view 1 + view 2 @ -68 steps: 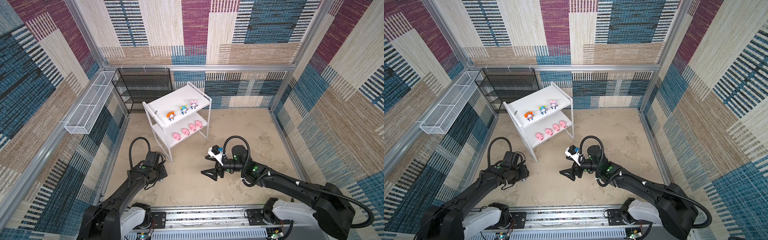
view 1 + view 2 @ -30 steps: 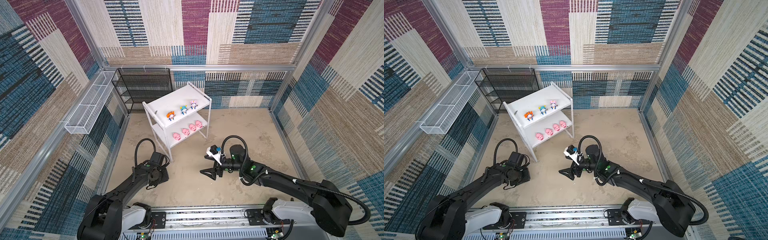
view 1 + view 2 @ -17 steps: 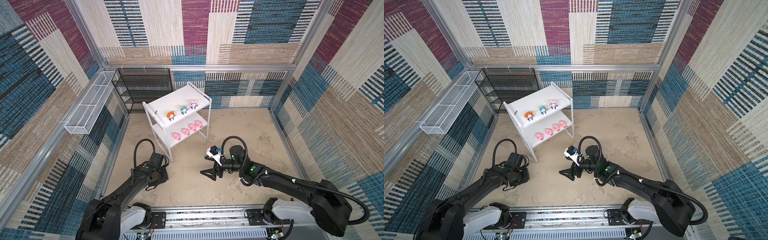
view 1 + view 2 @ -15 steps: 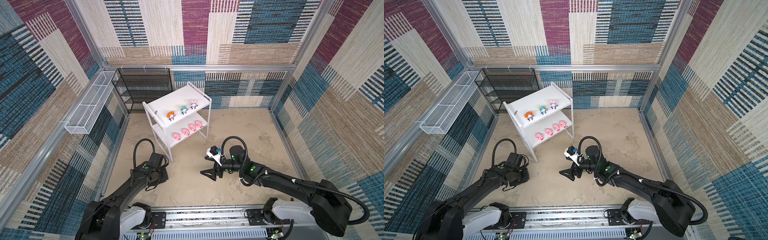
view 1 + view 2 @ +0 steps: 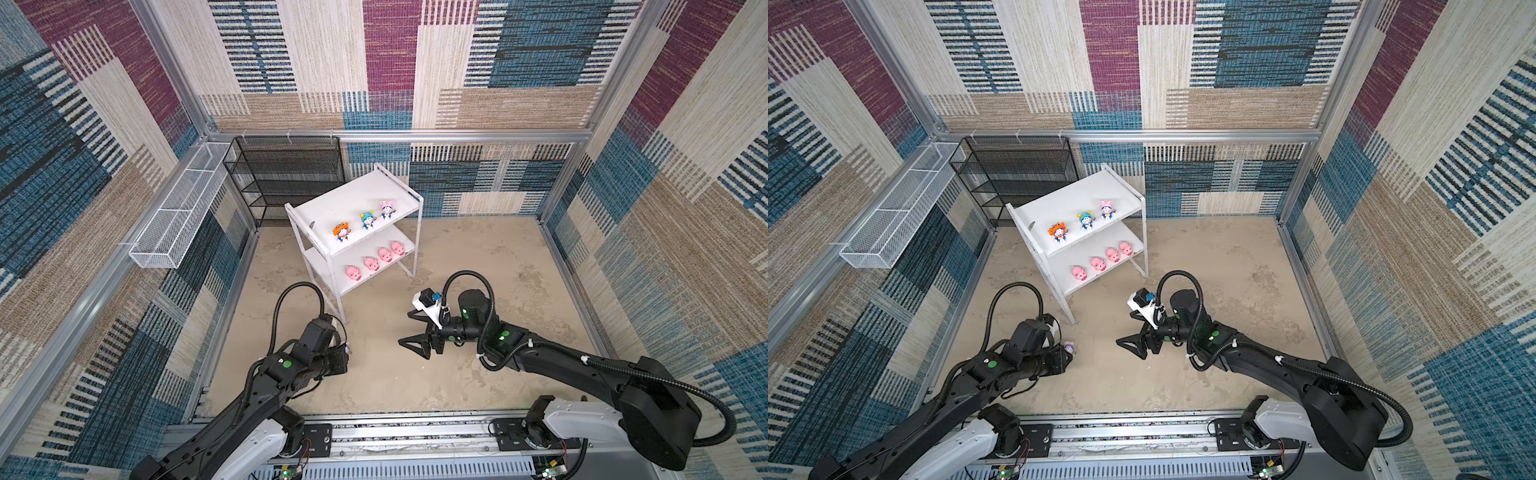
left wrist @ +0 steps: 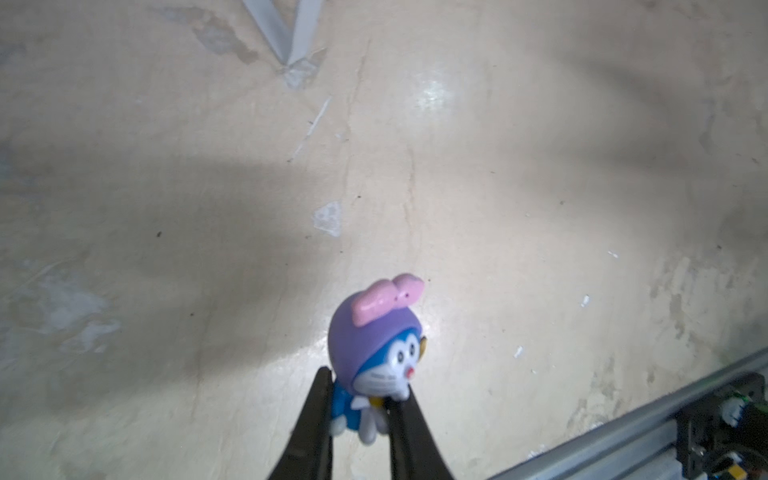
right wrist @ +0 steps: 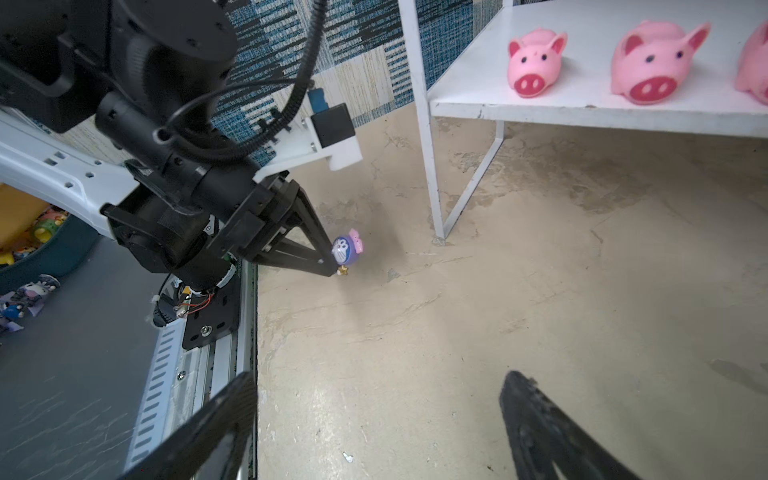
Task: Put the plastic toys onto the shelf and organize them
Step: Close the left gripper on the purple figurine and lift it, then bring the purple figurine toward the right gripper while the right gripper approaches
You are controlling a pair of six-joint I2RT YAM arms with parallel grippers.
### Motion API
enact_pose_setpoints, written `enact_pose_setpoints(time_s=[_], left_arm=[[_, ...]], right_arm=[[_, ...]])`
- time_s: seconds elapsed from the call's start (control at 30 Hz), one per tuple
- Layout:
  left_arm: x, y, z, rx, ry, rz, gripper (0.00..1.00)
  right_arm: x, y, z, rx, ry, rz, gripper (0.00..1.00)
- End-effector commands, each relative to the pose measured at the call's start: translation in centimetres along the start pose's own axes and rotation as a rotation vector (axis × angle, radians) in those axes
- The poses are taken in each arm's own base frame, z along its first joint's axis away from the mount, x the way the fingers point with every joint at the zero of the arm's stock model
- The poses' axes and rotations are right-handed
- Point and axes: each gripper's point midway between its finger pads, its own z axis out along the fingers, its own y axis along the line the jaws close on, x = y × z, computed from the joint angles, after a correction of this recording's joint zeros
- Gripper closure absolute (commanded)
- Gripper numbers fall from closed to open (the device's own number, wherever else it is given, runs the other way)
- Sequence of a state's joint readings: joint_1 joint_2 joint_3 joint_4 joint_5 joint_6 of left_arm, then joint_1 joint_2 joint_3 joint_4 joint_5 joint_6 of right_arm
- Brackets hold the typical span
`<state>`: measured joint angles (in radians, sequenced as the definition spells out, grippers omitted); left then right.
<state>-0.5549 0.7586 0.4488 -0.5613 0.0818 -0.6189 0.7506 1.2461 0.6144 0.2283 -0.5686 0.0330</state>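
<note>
The left tool (image 6: 360, 401) grasps the purple-hooded white-blue plastic figurine (image 6: 374, 340) just before the white two-tier metal shelf (image 5: 357, 199); the right tool (image 5: 404, 328), nearby, stands released, spread wide.

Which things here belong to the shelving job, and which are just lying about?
Job: white shelf; four pink pigs on its lower tier; three hooded figurines on its upper tier; purple-hooded figurine held in the left jaws.
Lying about: black mesh rack; long white wire basket.
</note>
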Motion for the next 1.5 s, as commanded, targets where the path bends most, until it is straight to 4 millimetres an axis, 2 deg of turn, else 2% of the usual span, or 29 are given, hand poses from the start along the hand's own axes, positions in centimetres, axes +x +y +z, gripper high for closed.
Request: enact_pose_setpoints(time_s=[0.0, 0.13, 0.3, 0.5, 0.6, 0.7, 1.13, 1.23, 1.47], left_arm=[[-0.5, -1.9, -0.8, 0.099, -0.071, 0.038, 0.83], [-1.1, -4.0, -1.9, 0.222, -0.145, 0.099, 0.84], [-1.4, -5.9, -2.8, 0.322, -0.17, 0.158, 0.84], [-1.0, -7.9, -3.7, 0.434, -0.179, 0.214, 0.84], [-0.7, -8.5, -4.2, 0.469, -0.191, 0.228, 0.84], [-0.7, -8.7, -4.5, 0.481, -0.2, 0.236, 0.84], [-0.7, -8.8, -4.9, 0.484, -0.216, 0.251, 0.84], [-0.9, -8.6, -4.9, 0.469, -0.225, 0.252, 0.84], [-1.9, -7.5, -5.6, 0.399, -0.29, 0.249, 0.86]], right_arm=[[-1.5, 0.9, 0.5, -0.071, -0.055, 0.084, 0.08], [-1.8, 2.2, 1.5, -0.164, -0.07, 0.157, 0.1], [-1.8, 4.0, 4.6, -0.187, -0.036, 0.156, 0.1], [-1.3, 4.3, 7.3, -0.208, -0.014, 0.2, 0.11], [-0.9, 4.2, 8.4, -0.212, 0.001, 0.217, 0.16], [-0.7, 4.3, 8.9, -0.23, 0.008, 0.222, 0.21], [0.1, 4.8, 9.9, -0.26, 0.049, 0.226, 0.57], [0.3, 4.8, 10.0, -0.257, 0.061, 0.229, 0.58], [0.8, 3.8, 10.6, -0.18, 0.119, 0.245, 0.53]])
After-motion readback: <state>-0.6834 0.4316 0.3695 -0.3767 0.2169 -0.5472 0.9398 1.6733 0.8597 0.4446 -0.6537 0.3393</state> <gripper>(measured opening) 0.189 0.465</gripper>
